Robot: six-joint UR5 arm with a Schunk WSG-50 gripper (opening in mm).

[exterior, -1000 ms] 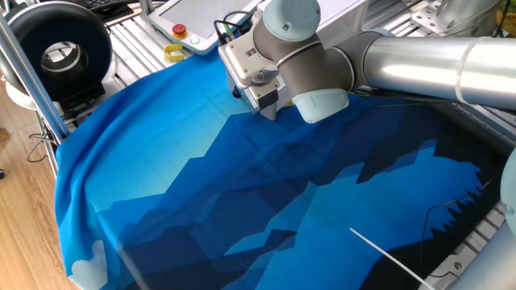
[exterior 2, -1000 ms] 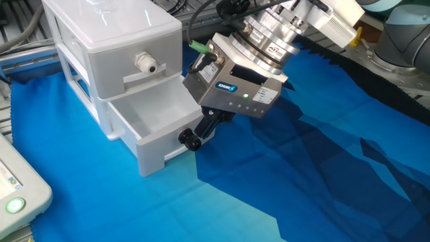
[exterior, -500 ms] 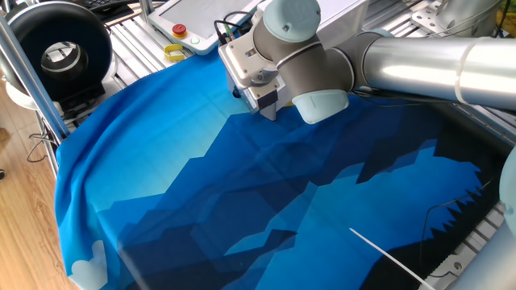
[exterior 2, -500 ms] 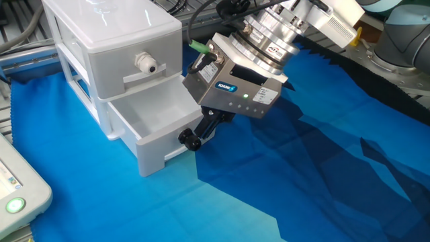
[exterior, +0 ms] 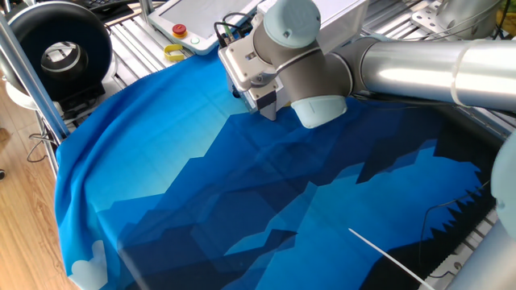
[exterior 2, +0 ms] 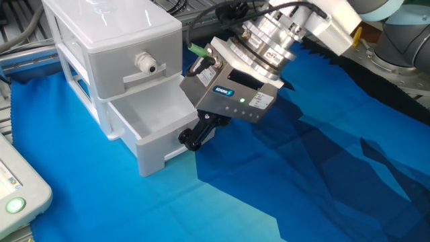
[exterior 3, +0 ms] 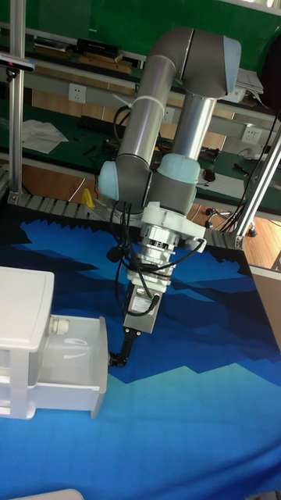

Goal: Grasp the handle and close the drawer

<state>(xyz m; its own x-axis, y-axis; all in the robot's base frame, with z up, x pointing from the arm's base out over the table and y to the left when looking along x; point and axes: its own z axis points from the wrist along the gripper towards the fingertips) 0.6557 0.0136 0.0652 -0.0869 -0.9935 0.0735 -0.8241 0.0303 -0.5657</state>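
Note:
The white cabinet (exterior 2: 111,30) stands at the left on the blue cloth. Its lower drawer (exterior 2: 151,128) is pulled open and looks empty; it also shows in the tall fixed view as the drawer (exterior 3: 74,375). The handle (exterior 2: 189,140) is a small black knob on the drawer front, also seen as the handle (exterior 3: 115,361). My gripper (exterior 2: 198,133) reaches down at a slant from the right and is shut on the handle, its dark fingers (exterior 2: 209,124) against the knob. In one fixed view the gripper (exterior: 268,105) shows under the wrist, and the arm hides the drawer.
The upper drawer is closed and carries a white knob (exterior 2: 144,63). A white pendant (exterior: 201,16) with a red button (exterior: 179,30), a yellow ring (exterior: 174,53) and a black round unit (exterior: 60,48) lie beyond the cloth's far edge. A pendant corner (exterior 2: 17,195) sits front left.
The gripper body has tilted and shifted slightly to the left over the knob. The drawer stays open at the same spot.

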